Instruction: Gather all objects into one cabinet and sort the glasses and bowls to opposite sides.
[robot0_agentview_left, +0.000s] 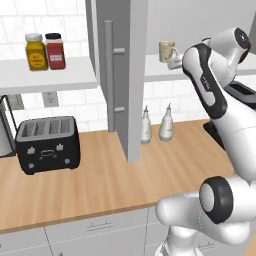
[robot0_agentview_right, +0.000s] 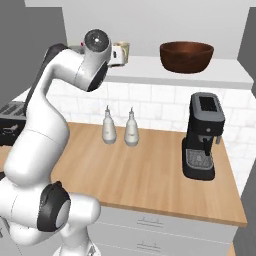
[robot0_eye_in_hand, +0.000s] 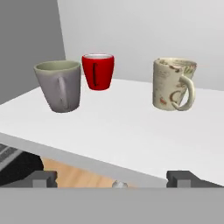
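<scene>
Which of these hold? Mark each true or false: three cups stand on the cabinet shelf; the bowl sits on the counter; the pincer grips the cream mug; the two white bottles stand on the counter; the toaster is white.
1. Three cups, grey mug, red cup and cream mug, stand on the shelf: true.
2. The bowl sits on the counter: false, it is on the shelf.
3. The pincer grips the cream mug: false, it is open, holding nothing.
4. Two bottles stand on the counter: true.
5. The toaster is white: false, black.
</scene>
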